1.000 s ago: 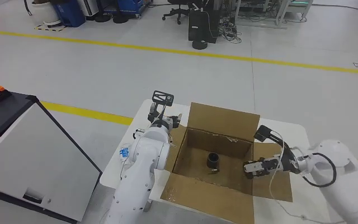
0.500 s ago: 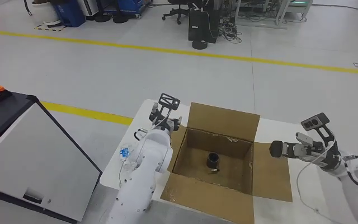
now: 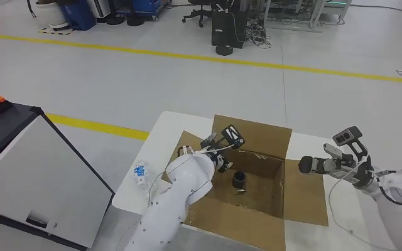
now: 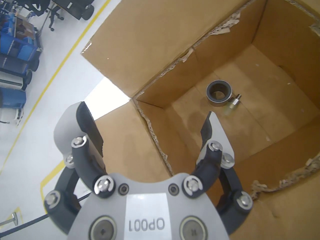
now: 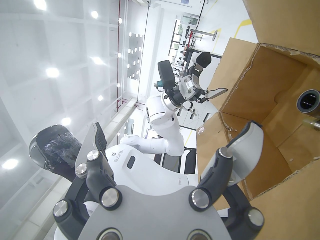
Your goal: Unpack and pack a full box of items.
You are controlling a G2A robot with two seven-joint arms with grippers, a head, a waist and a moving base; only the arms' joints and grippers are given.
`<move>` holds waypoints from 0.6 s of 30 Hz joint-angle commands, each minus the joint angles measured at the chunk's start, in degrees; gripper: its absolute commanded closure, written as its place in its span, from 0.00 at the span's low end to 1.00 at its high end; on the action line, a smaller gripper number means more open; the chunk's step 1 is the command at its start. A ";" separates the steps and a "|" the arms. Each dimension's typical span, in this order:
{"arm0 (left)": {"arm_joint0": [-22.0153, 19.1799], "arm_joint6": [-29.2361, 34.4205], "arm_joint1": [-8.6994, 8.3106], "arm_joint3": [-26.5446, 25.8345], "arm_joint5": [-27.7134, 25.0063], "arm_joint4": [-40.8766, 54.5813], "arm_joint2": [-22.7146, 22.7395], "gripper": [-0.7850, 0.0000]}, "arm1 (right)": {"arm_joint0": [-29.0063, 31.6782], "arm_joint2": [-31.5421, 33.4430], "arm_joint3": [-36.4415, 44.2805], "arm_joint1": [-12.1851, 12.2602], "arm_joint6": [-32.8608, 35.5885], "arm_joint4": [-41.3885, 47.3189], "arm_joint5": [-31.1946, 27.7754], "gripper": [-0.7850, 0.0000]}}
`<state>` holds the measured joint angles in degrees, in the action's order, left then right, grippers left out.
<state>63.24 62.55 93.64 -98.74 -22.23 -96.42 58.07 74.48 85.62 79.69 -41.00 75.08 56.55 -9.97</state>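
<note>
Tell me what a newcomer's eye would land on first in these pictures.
The big open cardboard box on the white table stands out. It is nearly empty, with just a black ring and a small metal piece beside it on the floor. The left gripper hangs open above one corner of the box, and the right gripper hovers open over the flap on the opposite side.

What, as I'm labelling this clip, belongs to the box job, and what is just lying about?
Job: cardboard box, black ring and small metal part on its floor, blue-white packet on the table beside it (probably unpacked), open left gripper, open right gripper.
Lying about: grey cabinet, office chair, blue bins.
</note>
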 commanded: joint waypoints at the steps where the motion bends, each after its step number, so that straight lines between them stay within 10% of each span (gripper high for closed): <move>1: -2.09 2.53 0.52 2.51 -0.19 4.31 -1.31 0.00 | -0.30 -0.32 -0.50 -0.19 0.48 -0.05 0.11 0.00; 18: -6.67 8.30 1.69 8.36 0.97 8.61 -5.05 0.00 | -0.87 -0.67 -1.60 -0.56 2.38 -1.29 -0.18 0.00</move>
<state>56.57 70.85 95.32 -90.39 -21.27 -87.82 53.02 73.61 84.95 78.09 -41.56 77.45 55.26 -10.15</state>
